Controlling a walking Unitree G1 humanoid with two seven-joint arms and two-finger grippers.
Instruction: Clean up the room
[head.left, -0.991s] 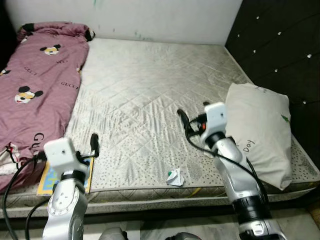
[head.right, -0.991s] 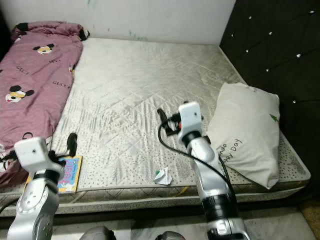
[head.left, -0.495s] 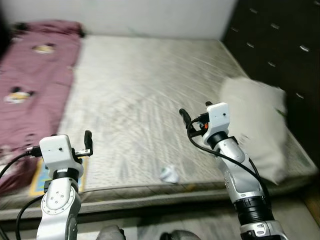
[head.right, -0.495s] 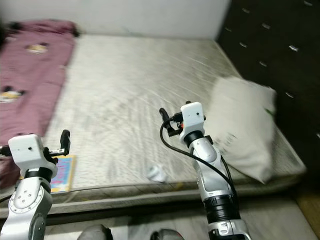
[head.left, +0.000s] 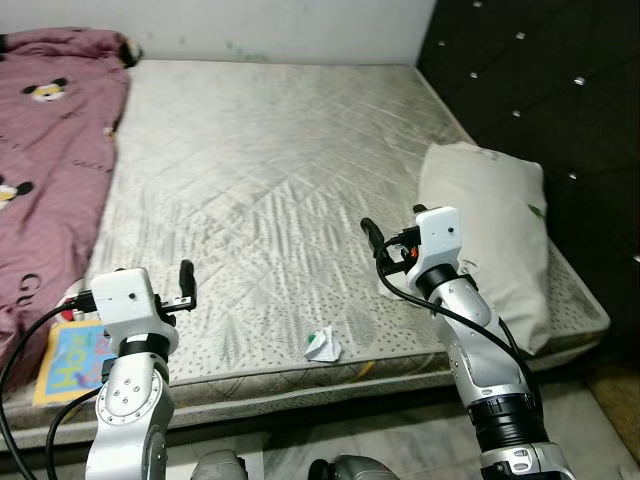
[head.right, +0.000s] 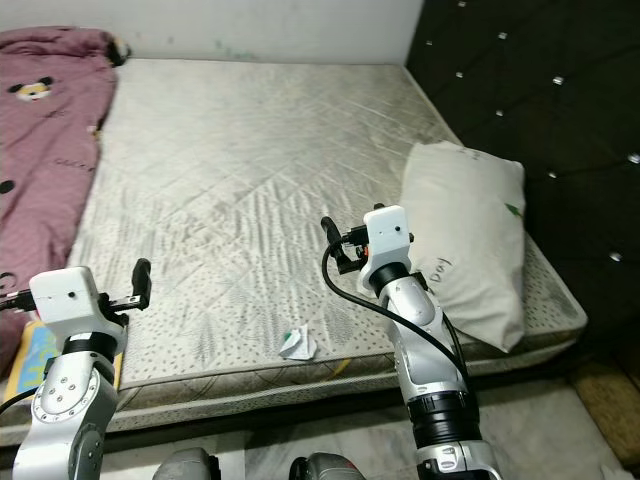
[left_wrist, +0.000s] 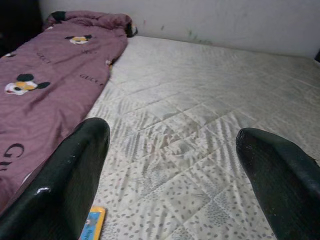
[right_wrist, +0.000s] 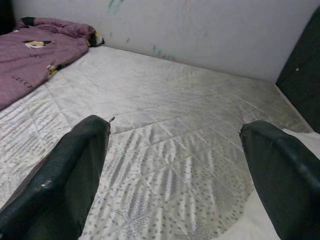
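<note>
head stereo pair looks fwd/down over mattress (head.left: 270, 180), wrist cams low along it

Home bedroom: bare mattress (head.left: 270, 180), pillow (head.left: 490, 230), pink blanket (head.left: 45, 170), tufted headboard (head.left: 540, 90).

Crumpled paper scrap (head.left: 321, 343): white with a touch of green, lying on the mattress near its front edge. Flat picture book (head.left: 72, 360) (bright blue and yellow cover) at the front left corner, beside the maroon cartoon-print blanket (head.left: 45, 160), which lies rumpled along the left side. White pillow (head.left: 488, 235) tilted against the right edge.
</note>
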